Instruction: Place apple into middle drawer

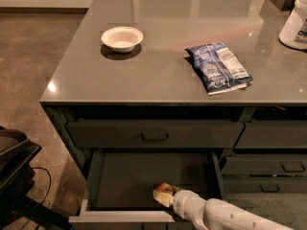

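The middle drawer (103, 176) is pulled open below the counter, a wide shallow dark box with grey walls. My gripper (163, 195) reaches into it from the lower right on a white arm, low near the drawer's front right part. The apple (164, 188), red with a pale patch, sits at the gripper's tip, close to the drawer bottom. The fingers partly hide it.
On the grey counter (158, 75) stand a white bowl (122, 37), a blue snack bag (218, 67) and a white container (295, 23) at the far right. A shut drawer with a black handle (154, 137) is above the open one. Narrower handled drawers (268, 166) are at the right.
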`<state>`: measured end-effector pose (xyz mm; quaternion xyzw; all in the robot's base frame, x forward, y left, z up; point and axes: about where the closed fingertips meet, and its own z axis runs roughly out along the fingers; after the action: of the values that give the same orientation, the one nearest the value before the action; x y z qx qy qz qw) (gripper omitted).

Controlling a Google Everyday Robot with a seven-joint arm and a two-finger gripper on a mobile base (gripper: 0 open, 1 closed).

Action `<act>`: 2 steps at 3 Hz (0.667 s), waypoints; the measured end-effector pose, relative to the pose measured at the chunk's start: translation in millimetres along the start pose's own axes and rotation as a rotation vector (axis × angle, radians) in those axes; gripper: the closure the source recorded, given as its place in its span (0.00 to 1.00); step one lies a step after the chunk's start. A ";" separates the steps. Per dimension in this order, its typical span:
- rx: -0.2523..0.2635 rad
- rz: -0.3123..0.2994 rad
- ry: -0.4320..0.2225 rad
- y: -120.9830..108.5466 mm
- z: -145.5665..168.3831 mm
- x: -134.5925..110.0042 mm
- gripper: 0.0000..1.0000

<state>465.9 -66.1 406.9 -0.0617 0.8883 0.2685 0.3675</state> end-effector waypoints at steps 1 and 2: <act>0.000 0.000 0.000 0.0 0.0 0.0 0.58; 0.000 0.000 0.000 0.0 0.0 0.0 0.36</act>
<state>465.9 -66.0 406.8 -0.0617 0.8883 0.2686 0.3675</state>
